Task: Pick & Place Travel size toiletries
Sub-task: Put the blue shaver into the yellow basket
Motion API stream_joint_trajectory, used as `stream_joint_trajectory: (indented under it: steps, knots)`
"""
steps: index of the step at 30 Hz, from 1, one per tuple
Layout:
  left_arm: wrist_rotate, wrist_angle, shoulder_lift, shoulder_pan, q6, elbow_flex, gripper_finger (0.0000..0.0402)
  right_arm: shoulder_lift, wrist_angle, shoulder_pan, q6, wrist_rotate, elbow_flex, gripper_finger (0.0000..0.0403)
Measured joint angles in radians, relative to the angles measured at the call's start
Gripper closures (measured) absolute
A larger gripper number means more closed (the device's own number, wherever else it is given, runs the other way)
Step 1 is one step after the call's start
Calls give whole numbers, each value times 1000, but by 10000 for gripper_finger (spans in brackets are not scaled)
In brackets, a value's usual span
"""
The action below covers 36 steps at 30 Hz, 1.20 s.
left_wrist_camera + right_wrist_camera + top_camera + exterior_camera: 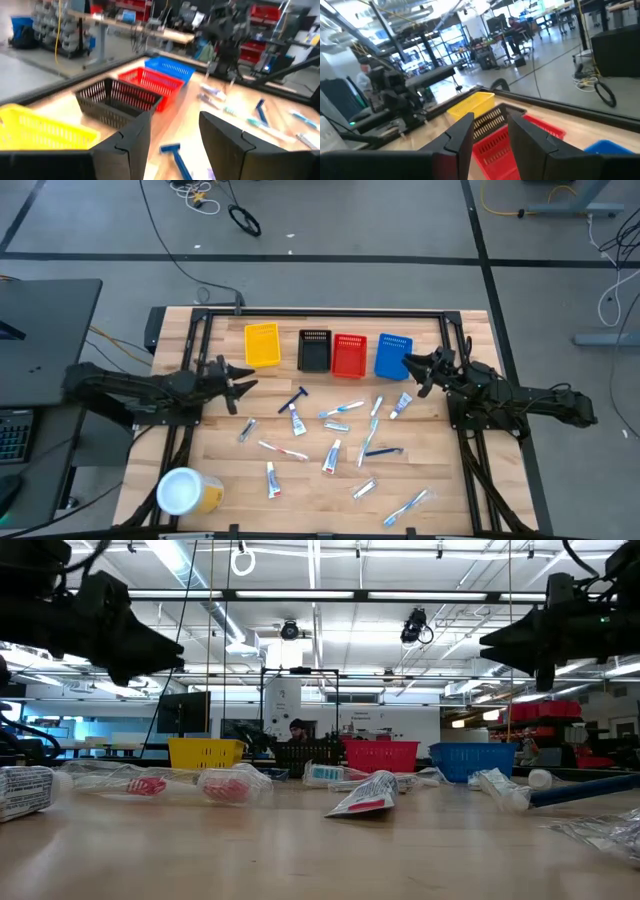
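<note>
No placement is evident: the toiletries point(335, 425) lie scattered mid-tabletop point(440, 490), four baskets point(329, 352) along its far edge appear empty, and both the left pincer point(240, 377) and right pincer point(414, 370) hover parted, holding nothing.

Bright, even ceiling strip lights point(200, 595) glare in the low view; both wrist views are motion-blurred.

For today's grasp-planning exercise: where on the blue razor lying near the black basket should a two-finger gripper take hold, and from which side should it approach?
Grip the blue razor across its slim handle, near the middle, coming straight down from above. It lies flat on the table with bare wood on one side and a toothpaste tube close by on the other, and the wider head would spread the fingers. The open left gripper seems nearest.
</note>
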Motion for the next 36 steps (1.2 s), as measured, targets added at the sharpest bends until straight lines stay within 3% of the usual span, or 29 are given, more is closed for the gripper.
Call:
stream_joint_trajectory:
  steps: [6, 14, 20, 28, 36]
  knots:
    - [3, 178, 265, 0, -3, 3, 226, 0, 20, 0, -2, 0, 0, 272]
    - [35, 198, 571, 0, -86, 78, 226, 0, 19, 0, -6, 1, 0, 272]
    - [74, 198, 777, -1, -108, 169, 226, 0, 21, 0, -7, 131, 0, 272]
    - [111, 188, 1004, 0, -176, 316, 226, 19, -61, 0, -7, 183, 0, 272]
    - [144, 180, 1163, 0, -196, 350, 226, 53, -72, 0, -6, 183, 0, 272]
